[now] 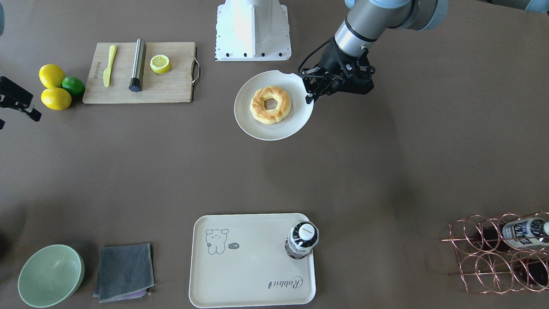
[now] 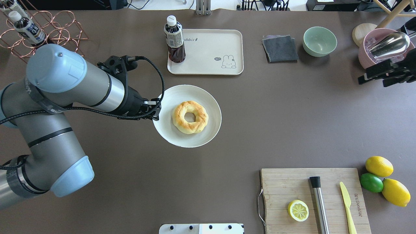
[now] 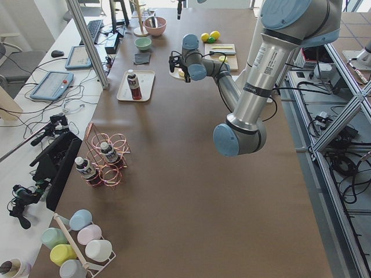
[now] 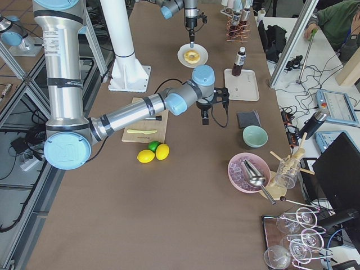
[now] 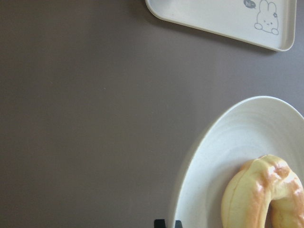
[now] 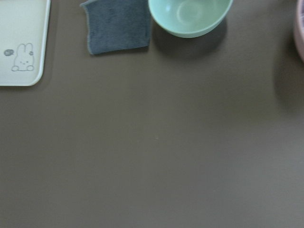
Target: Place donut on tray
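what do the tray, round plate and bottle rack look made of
The tray: matte cream plastic, probably; moulded rounded rim, printed drawing. The round plate: off-white, faintly speckled, ringed; ceramic or melamine, unclear. The bottle rack: shiny copper-coloured metal wire.

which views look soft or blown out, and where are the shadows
front-facing view: the white robot base is blown out and a broad soft shadow darkens the table below the left arm; left wrist view: the donut and the plate are close and soft; right wrist view: slightly blurred, with a dark shadow by the bowl.
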Motion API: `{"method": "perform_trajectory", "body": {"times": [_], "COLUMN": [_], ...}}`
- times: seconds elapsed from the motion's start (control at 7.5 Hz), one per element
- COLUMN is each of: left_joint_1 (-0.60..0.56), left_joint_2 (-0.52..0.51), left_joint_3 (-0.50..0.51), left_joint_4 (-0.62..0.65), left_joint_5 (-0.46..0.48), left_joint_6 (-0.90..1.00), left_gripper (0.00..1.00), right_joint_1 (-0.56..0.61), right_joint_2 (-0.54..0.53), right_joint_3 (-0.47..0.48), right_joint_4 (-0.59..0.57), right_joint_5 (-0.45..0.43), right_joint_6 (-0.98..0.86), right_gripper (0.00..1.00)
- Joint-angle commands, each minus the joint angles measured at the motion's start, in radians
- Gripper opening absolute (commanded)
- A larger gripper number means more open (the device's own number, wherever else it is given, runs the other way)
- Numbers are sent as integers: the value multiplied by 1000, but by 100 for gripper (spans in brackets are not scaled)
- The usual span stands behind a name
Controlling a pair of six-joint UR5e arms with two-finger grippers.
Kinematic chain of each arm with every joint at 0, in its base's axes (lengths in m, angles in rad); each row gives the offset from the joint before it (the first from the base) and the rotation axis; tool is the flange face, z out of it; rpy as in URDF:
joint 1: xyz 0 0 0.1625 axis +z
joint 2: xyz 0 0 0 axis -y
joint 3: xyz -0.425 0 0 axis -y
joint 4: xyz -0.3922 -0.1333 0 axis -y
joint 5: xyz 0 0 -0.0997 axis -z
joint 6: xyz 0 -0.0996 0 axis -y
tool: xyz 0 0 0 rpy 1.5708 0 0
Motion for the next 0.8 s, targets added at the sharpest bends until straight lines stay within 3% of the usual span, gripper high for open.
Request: {"method": "perform_trajectory", "body": {"times": [0.0, 0.27, 0.4, 0.67], "left_joint_1": [81, 108, 140, 149], "left_joint_2": [-114, -157, -166, -186], "left_joint_3": [17, 39, 42, 43], "left_joint_4": [32, 33, 33, 35], "left_joint_5": [60, 101, 150, 163], "left_joint_6": [-109, -137, -137, -140], "left_gripper": [0, 0, 0, 0], "right_joint_1": [-172, -292, -351, -438], "right_joint_2": [113, 219, 245, 271], "right_joint_3": [47, 73, 76, 88], "right_joint_4": [56, 56, 56, 54], "right_joint_5": [-23, -94, -146, -218], "right_joint_6": [375, 551, 605, 682], "right_gripper": [100, 100, 100, 99]}}
